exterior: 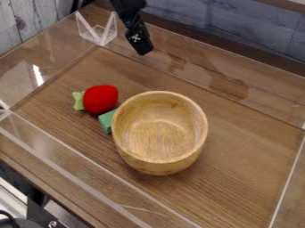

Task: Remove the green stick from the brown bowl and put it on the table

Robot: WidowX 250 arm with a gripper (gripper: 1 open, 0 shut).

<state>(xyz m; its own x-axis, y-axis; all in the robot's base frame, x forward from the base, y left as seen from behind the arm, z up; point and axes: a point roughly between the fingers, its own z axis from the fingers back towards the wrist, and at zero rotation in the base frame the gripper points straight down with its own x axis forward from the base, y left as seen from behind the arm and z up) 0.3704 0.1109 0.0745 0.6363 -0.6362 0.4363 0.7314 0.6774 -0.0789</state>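
Camera: green stick point(107, 119) is sitting beside bowl point(161, 158), likely placed; gripper point(142, 47) is hanging well apart, can't tell if spread.
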